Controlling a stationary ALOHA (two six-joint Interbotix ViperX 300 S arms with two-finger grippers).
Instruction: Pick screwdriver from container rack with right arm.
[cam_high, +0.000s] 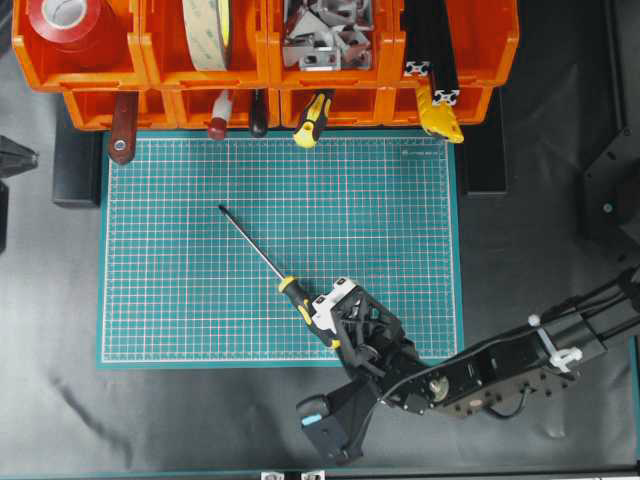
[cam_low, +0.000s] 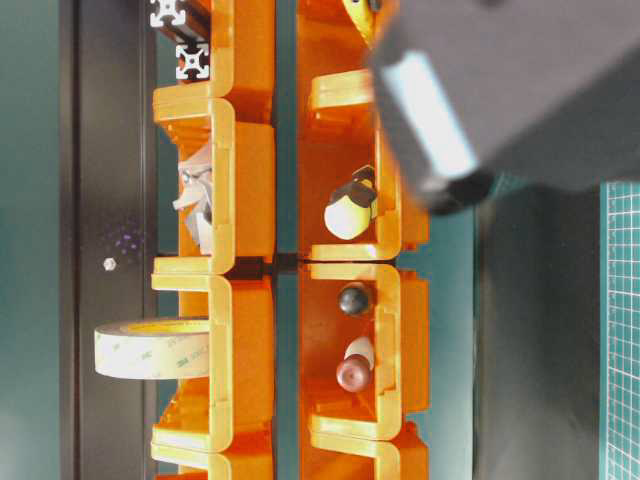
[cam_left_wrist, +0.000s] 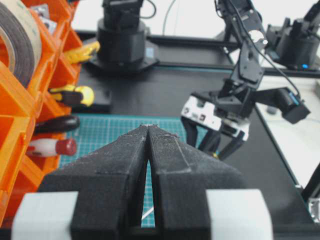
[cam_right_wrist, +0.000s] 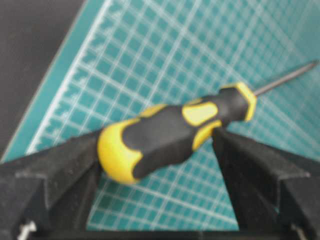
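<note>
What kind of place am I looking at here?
Probably a workshop-style robot test bench: orange bins stocked with tape, brackets and hand tools, a green cutting mat on a black table, and a robot gripper around a screwdriver.

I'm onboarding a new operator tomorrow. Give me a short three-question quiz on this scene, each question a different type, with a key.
1. True or false: the screwdriver lies inside the container rack.
2. Which best describes the right pincer? A) raised above the rack B) its fingers on either side of the screwdriver handle C) beside the red tape
3. Fill in: the left pincer's fingers are pressed ______.

Key
1. False; it lies on the green mat.
2. B
3. together
</note>
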